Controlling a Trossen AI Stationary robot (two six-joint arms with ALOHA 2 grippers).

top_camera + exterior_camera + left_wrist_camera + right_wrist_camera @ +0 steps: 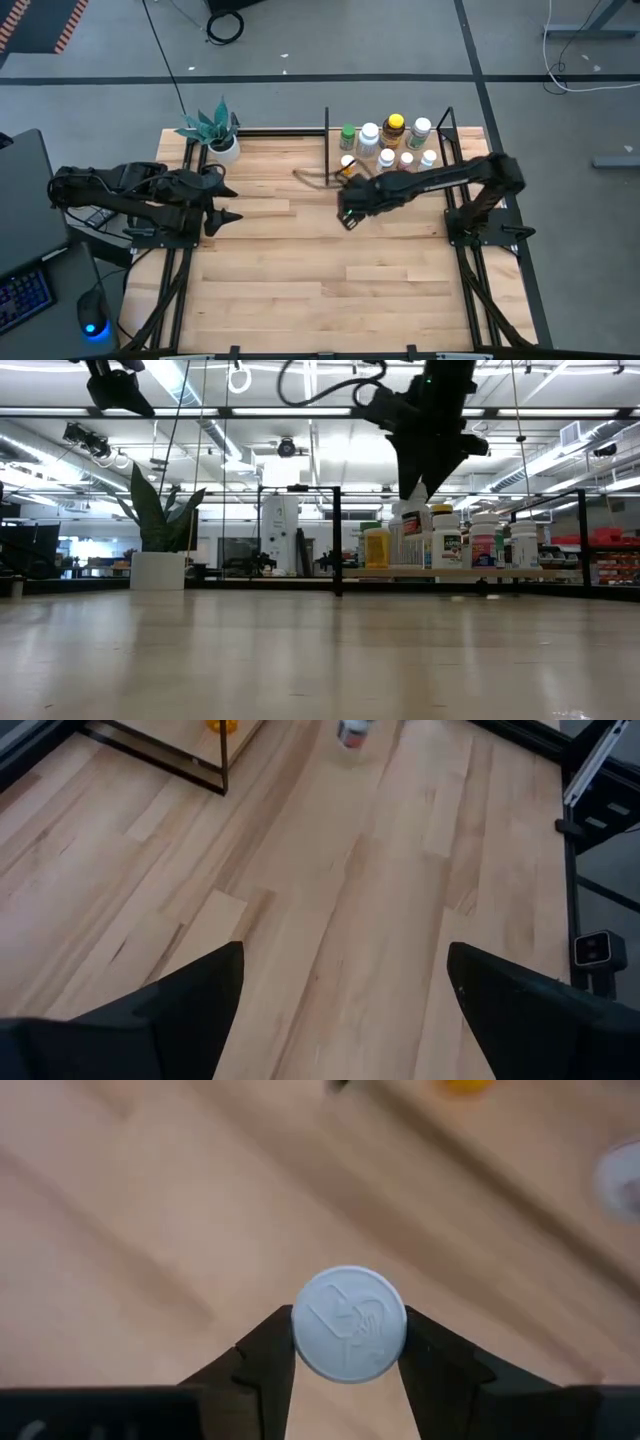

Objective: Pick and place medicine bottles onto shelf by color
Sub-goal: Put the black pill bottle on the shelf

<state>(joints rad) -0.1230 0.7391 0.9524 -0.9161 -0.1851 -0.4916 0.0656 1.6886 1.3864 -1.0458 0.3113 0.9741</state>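
Note:
My right gripper (347, 216) hangs over the middle of the table, in front of the shelf's near left corner, shut on a white medicine bottle (416, 516) with a white cap (350, 1323). The shelf (440, 172) stands at the far right and carries several bottles on their bases: a green-capped one (347, 135), an amber yellow-capped one (394, 127) and white ones (421, 130). My left gripper (231, 203) waits open and empty at the table's left side (345, 1010). My right gripper pinches the white bottle by its cap's rim (296, 1330), one finger on each side. The fingers come from above and point down. The bottle hangs upright below them (416, 516), lifted clear of the table.
A potted teal plant (212, 130) stands at the far left corner. Black metal uprights (327, 130) frame the shelf. Bare wooden tabletop (330, 280) spreads between the arms and toward the near edge.

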